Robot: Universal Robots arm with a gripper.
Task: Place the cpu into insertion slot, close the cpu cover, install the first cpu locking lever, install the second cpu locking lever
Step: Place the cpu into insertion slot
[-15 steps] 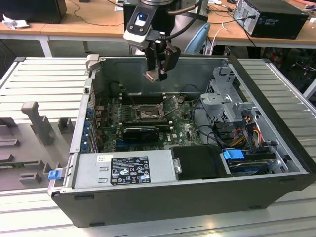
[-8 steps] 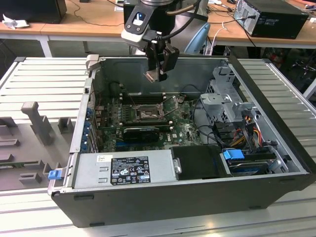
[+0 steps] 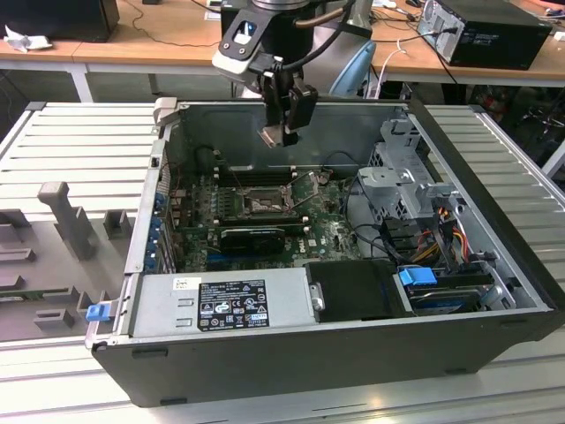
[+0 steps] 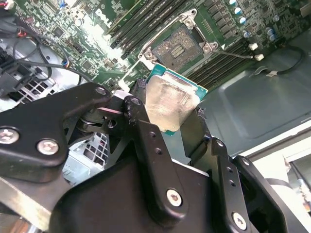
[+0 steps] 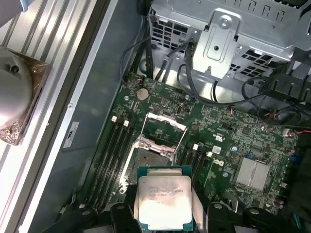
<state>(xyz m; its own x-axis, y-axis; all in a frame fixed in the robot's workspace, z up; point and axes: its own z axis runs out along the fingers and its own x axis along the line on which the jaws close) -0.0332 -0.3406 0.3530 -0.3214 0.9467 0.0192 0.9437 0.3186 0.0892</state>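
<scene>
Black gripper hangs over the open dark-grey computer case, fingers clamped on the flat square silver-topped cpu. The cpu is airborne, apart from the square dark insertion slot. The slot sits on the green motherboard, toward the case's far wall. The thin silvery cpu cover is swung up.

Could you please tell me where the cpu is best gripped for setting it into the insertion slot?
By two opposite side edges, coming from the metal-top side, as the gripper holds the cpu now. It is a thin flat square, so edge pinching probably keeps its underside free to face the insertion slot below.
</scene>
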